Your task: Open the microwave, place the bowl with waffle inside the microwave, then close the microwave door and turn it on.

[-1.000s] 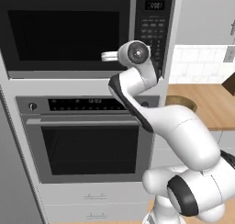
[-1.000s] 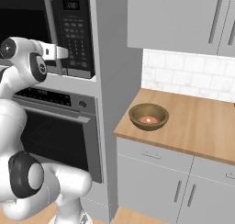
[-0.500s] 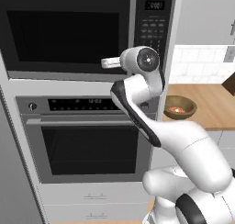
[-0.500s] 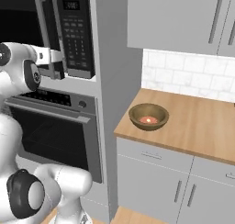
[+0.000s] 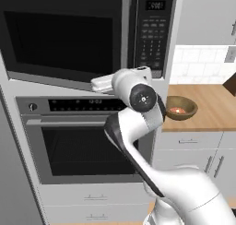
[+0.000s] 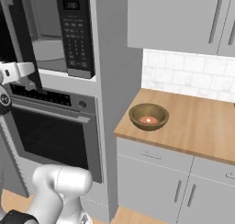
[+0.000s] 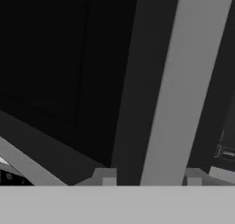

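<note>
When you look over the arm from the left base view, you see first the steel oven [image 5: 83, 150], which stands directly under the microwave [image 5: 152, 35] in the same tall column. To the right of this column you find the wooden counter [image 5: 212, 109], with grey cabinet doors below it and white tiles behind it.

From the right base view you can see that the microwave door [image 5: 60, 35] stands a little open. A strip of the grey cavity shows between the door's free edge and the keypad panel [image 6: 73, 35]. The panel's small display sits at its top.

On the door's free edge runs the vertical grey bar handle [image 5: 125, 30]. In the hand view this handle [image 7: 179, 81] crosses the picture as a pale, slightly tilted band, with the dark glass of the door beside it.

You will find the bowl with waffle [image 6: 140, 123] on the counter, near its front left corner, well apart from the microwave and from the arm. It stands upright, and the reddish-orange waffle [image 6: 148, 120] lies at its bottom.

The gripper [image 7: 149, 177] is at the lower part of the handle. Its two fingertips [image 7: 104, 176] stand on either side of the bar with a clear gap on its left, so the pincer is not clamped on the bar handle.
</note>
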